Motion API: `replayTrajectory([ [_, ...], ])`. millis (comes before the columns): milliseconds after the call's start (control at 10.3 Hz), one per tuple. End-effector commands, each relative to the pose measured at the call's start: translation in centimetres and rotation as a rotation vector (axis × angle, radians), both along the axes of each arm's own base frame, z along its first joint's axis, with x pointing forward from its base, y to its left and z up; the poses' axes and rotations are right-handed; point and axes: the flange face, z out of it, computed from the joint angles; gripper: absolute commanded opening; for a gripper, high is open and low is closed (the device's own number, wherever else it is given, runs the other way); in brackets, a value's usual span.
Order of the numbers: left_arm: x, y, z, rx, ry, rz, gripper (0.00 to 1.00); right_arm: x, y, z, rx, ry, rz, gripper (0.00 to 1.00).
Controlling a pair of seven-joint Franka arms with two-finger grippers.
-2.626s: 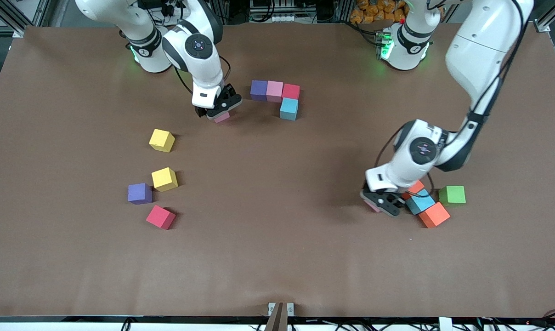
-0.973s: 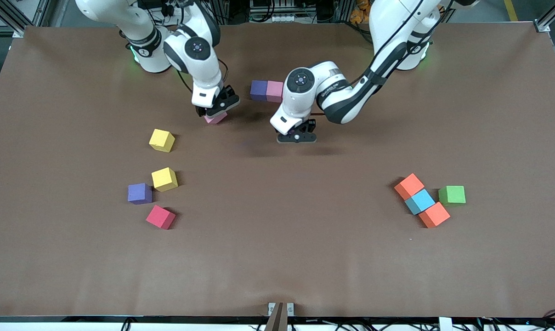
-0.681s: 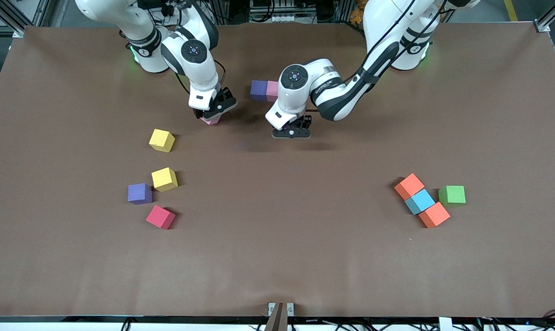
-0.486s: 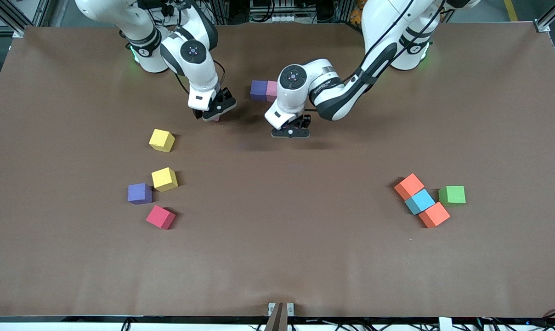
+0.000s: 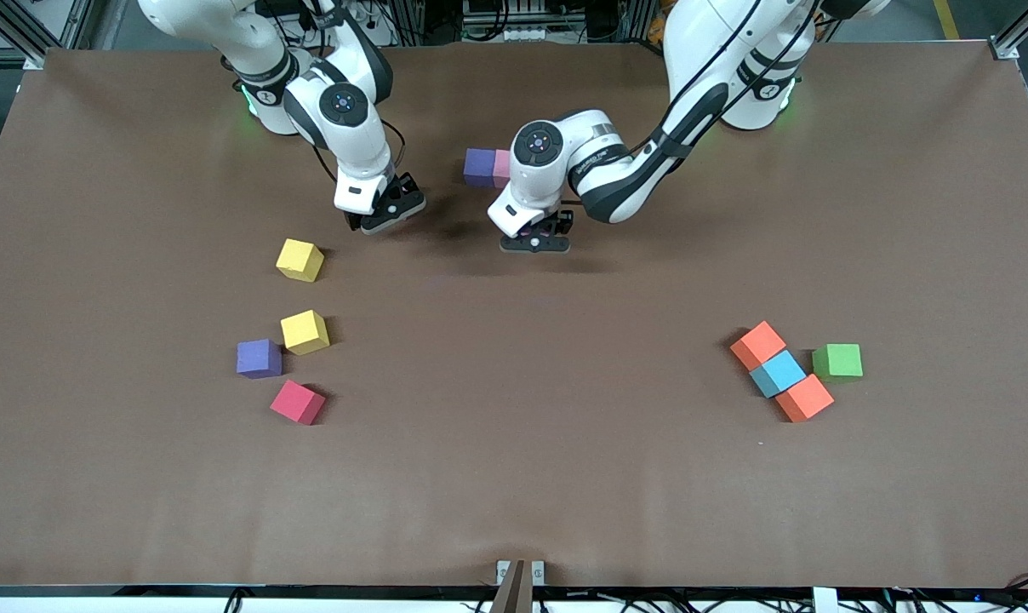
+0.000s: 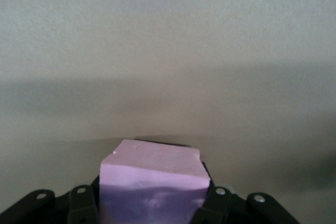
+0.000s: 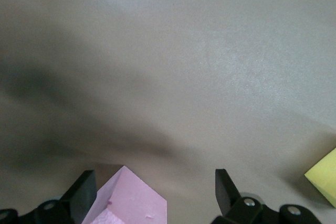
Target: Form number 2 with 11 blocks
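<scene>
My left gripper [image 5: 535, 241] [image 6: 152, 209] is shut on a pink block [image 6: 155, 167], low over the table beside the started row. Of that row, a purple block [image 5: 478, 166] and a pink block [image 5: 502, 168] show; the left arm hides whatever follows them. My right gripper [image 5: 382, 217] [image 7: 155, 183] is open and low over the table. Another pink block [image 7: 131, 204] lies turned between its fingers, close to one and apart from the other. In the front view, the gripper hides this block.
Toward the right arm's end lie two yellow blocks [image 5: 299, 260] [image 5: 305, 331], a purple block [image 5: 259, 358] and a red one [image 5: 297, 402]. Toward the left arm's end, two orange blocks [image 5: 758, 344] [image 5: 804, 398] flank a blue block [image 5: 779, 373], beside a green cube [image 5: 838, 361].
The left arm has carried its pink block from the orange-and-blue cluster to the row. The right gripper has slid toward the right arm's end, and its pink block went with it.
</scene>
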Motion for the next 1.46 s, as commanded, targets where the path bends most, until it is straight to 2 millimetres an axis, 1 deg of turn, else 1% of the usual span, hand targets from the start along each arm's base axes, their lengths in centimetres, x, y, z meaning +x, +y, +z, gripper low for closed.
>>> replayTrajectory([
  [0,-0.3,-0.3,-0.3,0.017,-0.015,-0.008,0.11,-1.2,-2.9,-1.3,0.028,-0.026,-0.106,1.0],
  [97,-0.5,-0.3,-0.7,0.02,-0.009,-0.008,0.12,-1.9,-3.3,-1.7,0.043,-0.036,-0.178,1.0],
  [195,-0.5,-0.3,-0.7,0.021,-0.008,-0.008,0.13,-2.4,-3.2,-1.9,0.043,-0.035,-0.252,1.0],
  [292,-0.6,-0.3,-1.0,0.023,-0.004,-0.008,0.15,-2.8,-2.7,-1.9,0.046,-0.038,-0.333,1.0],
  [389,-0.5,-0.2,-1.1,0.024,-0.002,-0.007,0.18,-4.1,-1.3,-1.8,0.049,-0.039,-0.384,1.0],
  [486,-0.6,-0.2,-1.2,0.026,0.0,-0.007,0.19,-5.4,0.2,-1.8,0.054,-0.042,-0.425,1.0],
  [584,-0.6,-0.2,-1.4,0.026,0.003,-0.006,0.22,-6.2,1.0,-1.8,0.056,-0.042,-0.43,1.0],
  [973,-0.8,-0.4,-1.4,0.023,0.007,-0.005,0.26,-6.3,1.1,-1.3,0.062,-0.047,-0.488,1.0],
  [1070,-0.8,-0.4,-1.4,0.023,0.007,-0.005,0.26,-7.2,1.9,-1.4,0.063,-0.046,-0.533,1.0],
  [1167,-0.9,-0.4,-1.5,0.026,0.008,-0.005,0.29,-9.1,3.4,-1.4,0.064,-0.044,-0.501,1.0],
  [1265,-0.2,0.0,-1.9,0.036,0.0,0.005,0.35,-9.4,3.6,-1.5,0.061,-0.043,-0.49,1.0],
  [1362,-0.3,-0.3,-1.8,0.035,-0.005,0.004,0.45,-9.9,3.8,-1.6,0.057,-0.041,-0.475,1.0],
])
